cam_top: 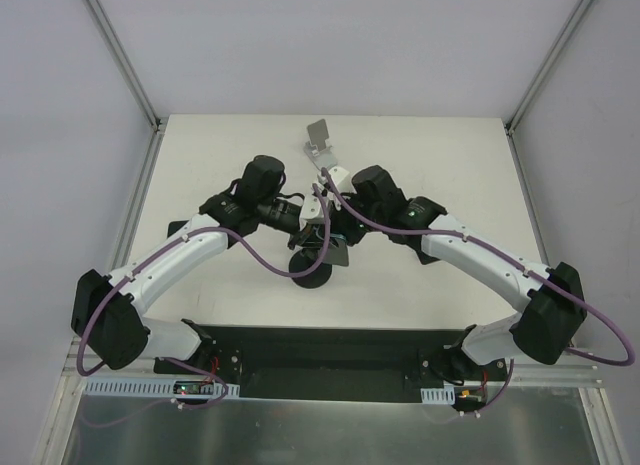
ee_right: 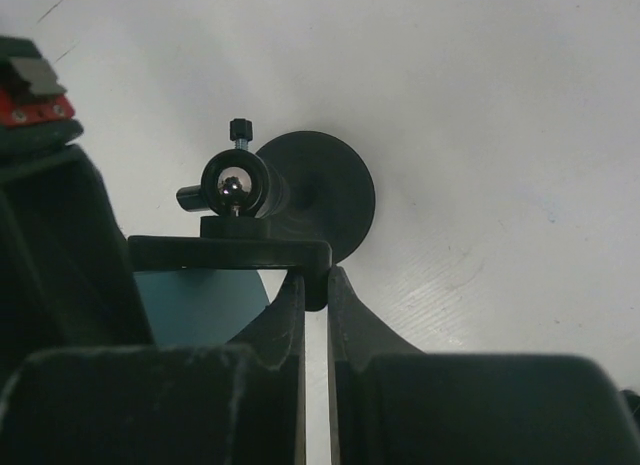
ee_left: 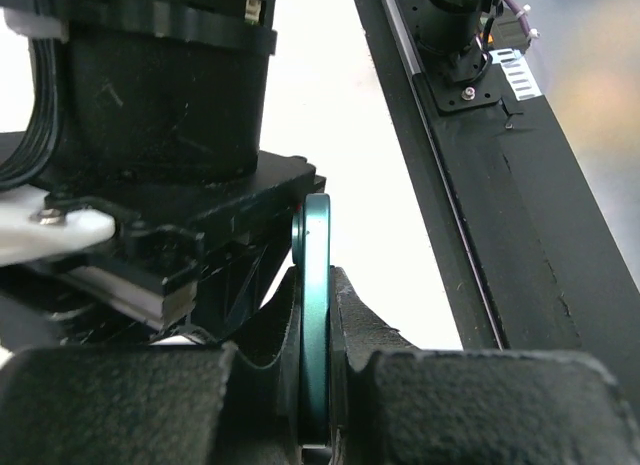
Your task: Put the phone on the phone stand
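we should keep the teal phone (ee_left: 316, 285) square to the clamp bracket (ee_right: 230, 253) of the black phone stand (ee_right: 330, 190) and ease it in without twisting

the left gripper (ee_left: 315, 385) is pinched narrow on the phone's flat faces, edge-on between its pads; the right gripper (ee_right: 315, 315) is nearly closed on the bracket's end, with the phone just beside its fingers

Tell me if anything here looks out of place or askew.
Nothing looks spilled or broken. Only oddity: a small grey stand sits alone at the table's far edge, apart from the black stand where the left gripper holds the phone edge-on.
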`<action>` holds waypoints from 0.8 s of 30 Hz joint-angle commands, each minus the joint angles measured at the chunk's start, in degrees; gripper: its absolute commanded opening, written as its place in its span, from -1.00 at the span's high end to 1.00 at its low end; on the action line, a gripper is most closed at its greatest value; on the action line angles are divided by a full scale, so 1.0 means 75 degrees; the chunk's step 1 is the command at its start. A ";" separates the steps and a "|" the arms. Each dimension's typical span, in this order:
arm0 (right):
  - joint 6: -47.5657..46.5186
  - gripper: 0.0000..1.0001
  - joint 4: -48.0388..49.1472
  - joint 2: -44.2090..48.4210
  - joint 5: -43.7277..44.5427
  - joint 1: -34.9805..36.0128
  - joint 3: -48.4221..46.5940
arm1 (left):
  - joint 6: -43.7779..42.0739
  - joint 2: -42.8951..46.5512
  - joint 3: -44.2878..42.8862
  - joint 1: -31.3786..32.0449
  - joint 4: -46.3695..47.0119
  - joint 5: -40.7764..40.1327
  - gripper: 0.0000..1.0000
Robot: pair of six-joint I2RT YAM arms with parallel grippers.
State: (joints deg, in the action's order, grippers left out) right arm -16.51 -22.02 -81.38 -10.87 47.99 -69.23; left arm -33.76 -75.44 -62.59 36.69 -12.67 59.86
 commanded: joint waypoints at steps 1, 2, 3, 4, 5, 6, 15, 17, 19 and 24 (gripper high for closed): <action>-0.0271 0.99 0.0358 0.0434 -0.1595 -0.0187 -0.0167 | -0.0409 -0.0171 -0.0490 -0.0251 0.0294 0.0187 1.00; -0.0317 0.99 0.0381 0.0422 -0.1597 -0.0176 -0.0179 | -0.0363 -0.0218 -0.0526 -0.0251 0.0294 0.0234 1.00; -0.0341 0.99 0.0405 0.0422 -0.1632 -0.0176 -0.0168 | -0.0374 -0.0254 -0.0526 -0.0263 0.0294 0.0199 1.00; -0.0364 0.99 0.0416 0.0422 -0.1760 -0.0176 -0.0179 | -0.0432 -0.0254 -0.0480 -0.0263 0.0283 0.0164 1.00; -0.0376 0.99 0.0417 0.0433 -0.1715 -0.0176 -0.0191 | -0.0444 -0.0266 -0.0468 -0.0274 0.0259 0.0083 1.00; -0.0342 0.99 0.0428 0.0445 -0.1563 -0.0176 -0.0191 | -0.0433 -0.0266 -0.0479 -0.0309 0.0190 0.0024 1.00; 0.1554 0.99 0.1202 0.1054 0.3624 0.0608 0.0441 | 0.2599 0.1056 0.0153 -0.0240 -0.0045 -0.4459 1.00; 0.2573 0.99 0.1074 0.1055 0.4868 0.1135 0.0419 | 0.3510 0.1338 0.0516 -0.0088 -0.0081 -0.6362 1.00; 0.3578 0.99 0.0921 0.0973 0.5874 0.1742 0.0302 | 0.3972 0.1749 0.0947 -0.0029 0.0186 -0.7029 1.00; 0.5736 0.99 -0.0272 0.0621 0.7646 0.2740 0.0009 | 0.4021 0.1693 0.1255 0.0288 0.0693 -0.8831 1.00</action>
State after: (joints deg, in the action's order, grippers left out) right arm 6.70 -17.72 -78.22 28.56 64.14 -65.43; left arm -7.25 -61.49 -54.35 39.09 -11.92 20.25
